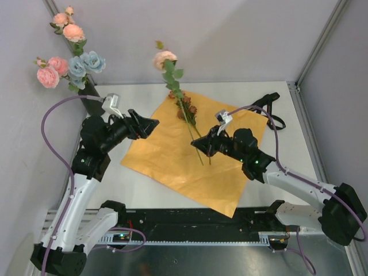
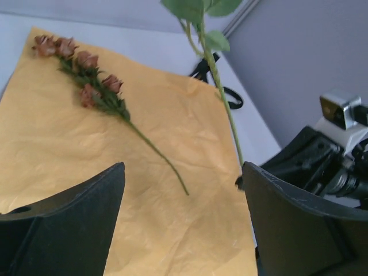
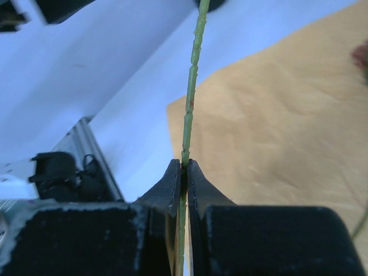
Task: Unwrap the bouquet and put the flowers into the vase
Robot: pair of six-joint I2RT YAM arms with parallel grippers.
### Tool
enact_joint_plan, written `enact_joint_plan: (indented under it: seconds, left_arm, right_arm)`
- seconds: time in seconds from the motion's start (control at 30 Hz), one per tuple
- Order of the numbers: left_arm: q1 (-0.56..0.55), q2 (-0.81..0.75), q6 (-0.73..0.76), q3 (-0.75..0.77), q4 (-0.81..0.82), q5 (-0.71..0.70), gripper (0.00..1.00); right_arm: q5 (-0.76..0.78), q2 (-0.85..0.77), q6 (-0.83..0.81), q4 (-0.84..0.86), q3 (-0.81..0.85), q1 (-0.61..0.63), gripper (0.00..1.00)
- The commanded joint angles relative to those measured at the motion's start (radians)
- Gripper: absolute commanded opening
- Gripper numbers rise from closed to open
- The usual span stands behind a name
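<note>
Right gripper [image 3: 184,167] is pinched shut on the lower stem of one pink rose [image 1: 164,57], held above the orange paper [image 1: 167,161]. It is probably bound for the one vase [image 1: 91,96] at rear left, which holds pink and blue blooms [image 1: 77,64]. Left gripper [image 1: 150,125] is spread wide and empty. One brown sprig [image 2: 95,86] lies on the sheet.

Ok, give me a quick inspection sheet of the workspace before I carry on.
Surface: white table, with the orange paper sheet spread flat across it.
Job's things: vase at back left holds pink and pale blue flowers; pink-bloomed stem is raised; brown sprig lies on the paper.
Clutter: black ribbon at back right.
Grippers: left gripper open at the paper's left edge; right gripper shut on the pink-bloomed stem.
Cables: purple cables loop off both wrists.
Surroundings: grey walls, metal frame posts.
</note>
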Motion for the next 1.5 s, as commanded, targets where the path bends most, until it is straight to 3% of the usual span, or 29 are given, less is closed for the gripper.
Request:
enact_joint_plan:
  seconds: [0.0,0.13,0.3,0.77,0.83,0.97,1.07,1.33,1.47]
  left_arm:
    - [-0.007,0.018,-0.124,0.044,0.162,0.080,0.85]
    - [-0.019,0.027,-0.262,-0.020,0.377,0.125,0.79]
    - [-0.073,0.062,-0.283,-0.012,0.442,0.135,0.73]
    - [-0.102,0.093,-0.280,-0.040,0.474,0.101,0.46]
    - [-0.103,0.083,-0.275,-0.044,0.474,0.094,0.48]
    - [-0.102,0.059,-0.265,-0.059,0.474,0.076,0.62]
    - [-0.101,0.047,-0.262,-0.071,0.474,0.078,0.61]
    - [-0.102,0.046,-0.265,-0.096,0.474,0.079,0.49]
    - [-0.102,0.043,-0.261,-0.084,0.474,0.058,0.36]
  right_arm:
    - [-0.032,-0.081,0.000,0.176,-0.037,0.071,0.00]
    - [-0.031,-0.117,-0.026,0.219,-0.065,0.133,0.00]
    - [-0.032,-0.125,-0.042,0.228,-0.068,0.187,0.00]
    - [0.018,-0.092,-0.083,0.251,-0.074,0.270,0.00]
    - [0.027,-0.088,-0.083,0.248,-0.074,0.272,0.00]
    - [0.046,-0.094,-0.081,0.245,-0.078,0.274,0.00]
    - [0.064,-0.105,-0.081,0.247,-0.085,0.274,0.00]
    - [0.050,-0.108,-0.076,0.258,-0.086,0.277,0.00]
    - [0.045,-0.096,-0.078,0.255,-0.086,0.279,0.00]
